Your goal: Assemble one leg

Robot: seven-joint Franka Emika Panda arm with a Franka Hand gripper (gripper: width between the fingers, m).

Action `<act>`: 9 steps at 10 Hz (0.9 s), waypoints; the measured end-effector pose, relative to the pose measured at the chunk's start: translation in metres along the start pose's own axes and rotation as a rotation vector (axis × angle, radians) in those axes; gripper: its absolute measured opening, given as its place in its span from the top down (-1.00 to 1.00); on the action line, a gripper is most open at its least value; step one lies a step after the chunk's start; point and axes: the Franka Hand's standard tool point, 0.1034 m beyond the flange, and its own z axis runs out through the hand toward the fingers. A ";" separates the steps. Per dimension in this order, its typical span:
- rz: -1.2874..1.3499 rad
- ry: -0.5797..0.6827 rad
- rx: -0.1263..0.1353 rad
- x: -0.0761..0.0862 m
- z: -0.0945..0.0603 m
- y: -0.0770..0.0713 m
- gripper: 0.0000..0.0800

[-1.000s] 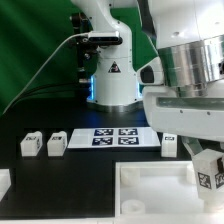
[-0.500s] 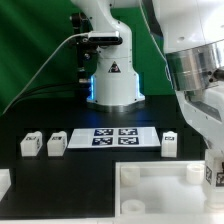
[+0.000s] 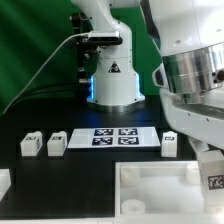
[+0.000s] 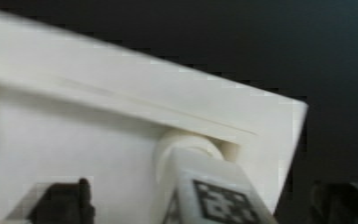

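Note:
My gripper (image 3: 213, 176) is open around a leg (image 3: 214, 182), a small white block with a square tag, at the exterior view's right edge. The leg stands upright at the right-hand corner of the large white tray-like part (image 3: 150, 190). In the wrist view the leg (image 4: 215, 192) stands between my dark fingers (image 4: 60, 200), its far end at a round corner socket of the tray-like part (image 4: 105, 120). My gripper (image 4: 202, 208) is around the leg.
Two loose legs (image 3: 31, 143) (image 3: 56, 142) stand at the exterior view's left and one more (image 3: 169, 143) right of the marker board (image 3: 112, 137). A white part (image 3: 4, 183) shows at the lower left edge. The arm's base (image 3: 112, 75) stands behind.
My gripper has turned about the leg at the tray-like part's corner.

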 end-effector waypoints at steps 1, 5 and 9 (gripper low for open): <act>-0.156 0.010 -0.007 0.000 -0.002 -0.001 -0.60; -0.607 0.012 -0.025 0.003 -0.002 0.000 -0.62; -0.844 0.032 -0.047 0.003 -0.009 -0.013 -0.34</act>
